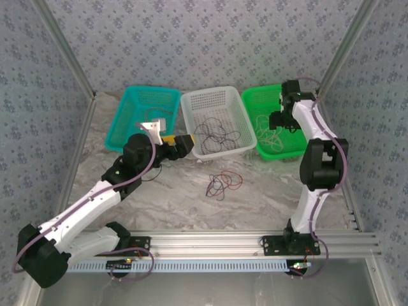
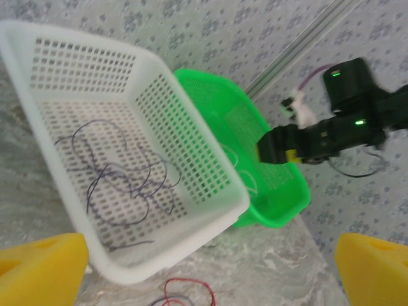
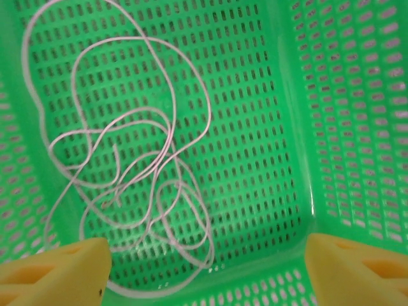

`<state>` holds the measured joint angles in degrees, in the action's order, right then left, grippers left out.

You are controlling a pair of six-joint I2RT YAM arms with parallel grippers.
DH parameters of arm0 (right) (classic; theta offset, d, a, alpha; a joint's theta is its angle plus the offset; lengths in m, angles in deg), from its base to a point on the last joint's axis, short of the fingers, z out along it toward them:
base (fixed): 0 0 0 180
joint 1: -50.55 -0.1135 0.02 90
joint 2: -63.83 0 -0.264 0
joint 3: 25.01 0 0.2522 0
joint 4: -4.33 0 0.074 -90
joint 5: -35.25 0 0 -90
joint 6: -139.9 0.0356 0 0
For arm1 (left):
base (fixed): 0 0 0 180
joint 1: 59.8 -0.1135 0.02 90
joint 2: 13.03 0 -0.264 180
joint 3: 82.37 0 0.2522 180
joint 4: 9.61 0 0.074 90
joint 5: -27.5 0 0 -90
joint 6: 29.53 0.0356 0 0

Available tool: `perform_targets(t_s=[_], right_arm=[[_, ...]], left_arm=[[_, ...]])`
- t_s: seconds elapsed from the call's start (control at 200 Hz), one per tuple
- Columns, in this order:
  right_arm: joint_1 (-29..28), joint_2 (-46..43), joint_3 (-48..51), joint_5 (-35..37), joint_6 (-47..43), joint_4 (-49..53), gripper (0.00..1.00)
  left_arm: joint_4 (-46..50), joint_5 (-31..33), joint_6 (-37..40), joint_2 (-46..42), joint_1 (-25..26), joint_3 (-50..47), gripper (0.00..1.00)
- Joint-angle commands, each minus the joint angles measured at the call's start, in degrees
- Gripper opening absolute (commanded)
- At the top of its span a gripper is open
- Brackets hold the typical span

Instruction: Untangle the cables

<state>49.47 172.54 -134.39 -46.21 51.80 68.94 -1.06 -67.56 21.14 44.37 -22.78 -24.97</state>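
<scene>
I read both as gaping and empty, my left tool [image 1: 179,144] beside the white basket [image 1: 210,95] holding the dark cables [image 1: 217,135], my right tool [image 3: 204,273] over the pale cable [image 3: 127,166] curled in the green basket [image 3: 287,127], a red and dark tangle [image 1: 223,183] on the bench [image 1: 159,197] just before the white basket.

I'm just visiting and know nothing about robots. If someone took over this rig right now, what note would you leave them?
Left end effector: open, empty, by the white perforated plastic basket.
Right end effector: open, empty, above the green perforated plastic basket.
Done: thin dark cable lies in the white basket, thin pale cable in the green one.
Left: thin red cable and a second dark cable overlap on the marble-patterned table, to be separated.
</scene>
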Motion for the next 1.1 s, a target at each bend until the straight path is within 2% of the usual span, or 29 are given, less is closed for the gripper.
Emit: perform_targets(t_s=[0.0, 0.195, 0.275, 0.345, 0.48, 0.615, 0.785, 1.094], right_arm=[[-1.7, -9.4, 4.7, -3.6, 1.5, -3.2, 0.83], [-6.0, -27.1, 17.7, -11.2, 1.7, -9.7, 0.84], [-8.0, -32.4, 22.4, -15.7, 4.6, -10.4, 0.79], [-12.0, -35.5, 27.8, -19.4, 6.3, -11.8, 0.76], [-22.8, -37.0, 36.4, -14.7, 10.0, -14.7, 0.76], [-27.9, -38.1, 45.0, -14.6, 14.4, -23.0, 0.75], [-29.8, -41.4, 51.7, -12.5, 19.5, -29.8, 0.75], [-30.0, -48.0, 56.9, -8.8, 21.6, -28.6, 0.78]], left_arm=[[2.7, 0.7, 0.2, -0.4, 0.2, -0.8, 0.99], [6.6, 1.5, 1.3, 1.5, 2.1, -3.0, 0.98], [8.1, 2.1, 2.1, 2.6, 3.8, -3.8, 0.95], [8.3, 2.5, 2.4, 3.3, 5.0, -4.7, 0.92], [7.9, 2.1, 2.6, 4.6, 7.0, -6.3, 0.81], [8.7, -1.0, 4.4, 6.8, 9.5, -7.1, 0.69], [8.5, -2.3, 6.1, 12.6, 14.4, -6.7, 0.64], [6.7, 0.4, 8.9, 24.2, 17.8, -4.5, 0.58]])
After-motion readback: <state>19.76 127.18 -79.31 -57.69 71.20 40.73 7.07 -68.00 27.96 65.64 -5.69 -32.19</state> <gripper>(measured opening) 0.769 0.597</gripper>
